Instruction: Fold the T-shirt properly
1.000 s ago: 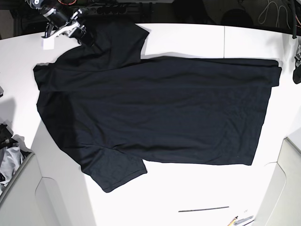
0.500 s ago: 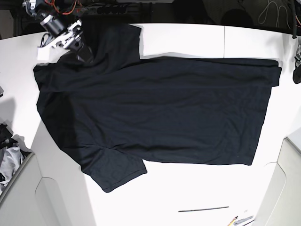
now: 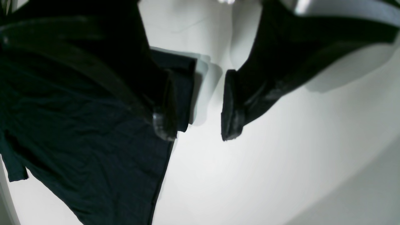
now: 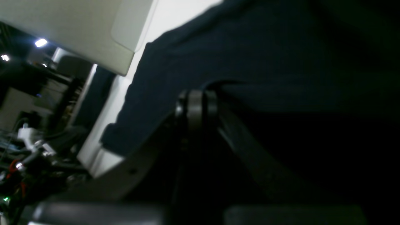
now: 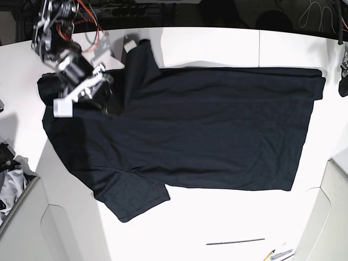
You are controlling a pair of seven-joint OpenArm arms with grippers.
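One T-shirt (image 5: 206,130) lies spread flat across the white table (image 5: 217,46), its far sleeve pinched in your right gripper (image 5: 103,89), which is clamped on the cloth. Carry that sleeve inward over the T-shirt's body, held well up, while your left gripper (image 3: 197,125) hangs part open and empty just beside the T-shirt's hem.

white table (image 5: 217,43) bears t-shirt (image 5: 206,130), perhaps pens (image 5: 277,254).

place: robotics lab | evidence: white table (image 5: 217,49), loose cables (image 5: 318,16), exposed arm wiring (image 5: 87,11)
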